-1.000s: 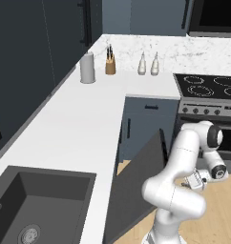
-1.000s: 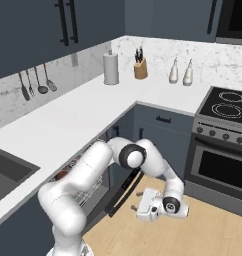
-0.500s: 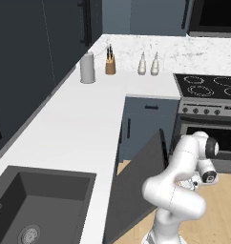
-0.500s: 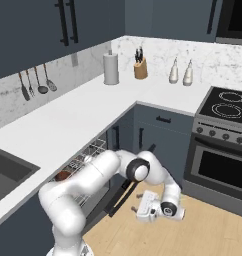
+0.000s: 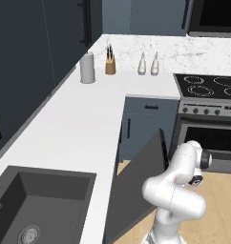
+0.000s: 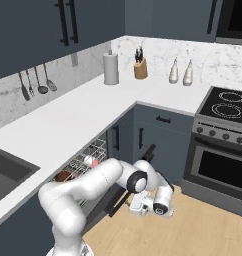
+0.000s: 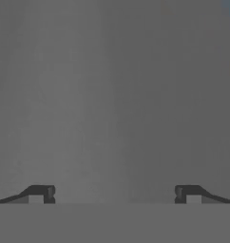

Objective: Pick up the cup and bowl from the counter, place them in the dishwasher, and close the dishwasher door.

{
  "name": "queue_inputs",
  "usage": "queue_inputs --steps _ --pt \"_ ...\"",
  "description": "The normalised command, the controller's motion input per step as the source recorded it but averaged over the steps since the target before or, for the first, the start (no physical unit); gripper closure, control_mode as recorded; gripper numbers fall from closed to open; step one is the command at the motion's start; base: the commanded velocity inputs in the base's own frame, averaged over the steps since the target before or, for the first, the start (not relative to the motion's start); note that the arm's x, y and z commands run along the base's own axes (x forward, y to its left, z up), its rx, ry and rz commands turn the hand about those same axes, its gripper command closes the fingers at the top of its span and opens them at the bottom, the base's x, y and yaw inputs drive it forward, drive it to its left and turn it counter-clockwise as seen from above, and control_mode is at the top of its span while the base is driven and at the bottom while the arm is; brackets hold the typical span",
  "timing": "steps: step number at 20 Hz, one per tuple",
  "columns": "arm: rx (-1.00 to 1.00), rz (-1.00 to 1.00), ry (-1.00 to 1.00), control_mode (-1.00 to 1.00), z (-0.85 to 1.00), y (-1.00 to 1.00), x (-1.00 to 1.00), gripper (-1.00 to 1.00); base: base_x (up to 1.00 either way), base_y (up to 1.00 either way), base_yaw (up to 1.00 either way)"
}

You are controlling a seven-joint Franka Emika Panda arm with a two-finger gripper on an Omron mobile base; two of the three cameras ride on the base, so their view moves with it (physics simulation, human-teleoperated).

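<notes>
Left base view: dishwasher door [image 5: 136, 190] half raised, tilted, beside arm; white surface [image 5: 74, 138] bare nearby. Right base view: bowl [image 6: 64, 176] and cup [image 6: 88, 160] sit in rack of dishwasher [image 6: 85, 165]; tool [image 6: 139, 205] low by door. Hand view: tool [image 7: 114, 194] wide open, holding nothing, facing grey panel.

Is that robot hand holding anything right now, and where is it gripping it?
Nothing is held. The gripper is open, its fingertips wide apart, facing the dishwasher door.
</notes>
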Motion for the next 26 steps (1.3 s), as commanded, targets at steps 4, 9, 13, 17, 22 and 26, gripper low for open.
queue_inputs --steps 4,9,13,17,22,26 --pt "0.15 0.02 0.0 -1.0 0.34 0.97 0.03 -1.0 0.0 0.0 0.0" --pt "0.08 0.06 -0.01 -1.0 0.47 1.0 0.0 -1.0 0.0 0.0 0.0" --pt "0.02 0.02 -0.06 -1.0 0.66 1.0 0.0 -1.0 0.0 0.0 0.0" --pt "0.0 0.0 -0.04 -1.0 0.31 1.0 0.0 -1.0 0.0 0.0 0.0" --pt "-0.07 -0.03 -0.01 -1.0 0.04 1.0 0.0 -1.0 0.0 0.0 0.0" --pt "-0.2 -0.03 0.0 -1.0 0.0 1.0 0.0 -1.0 0.0 0.0 0.0"
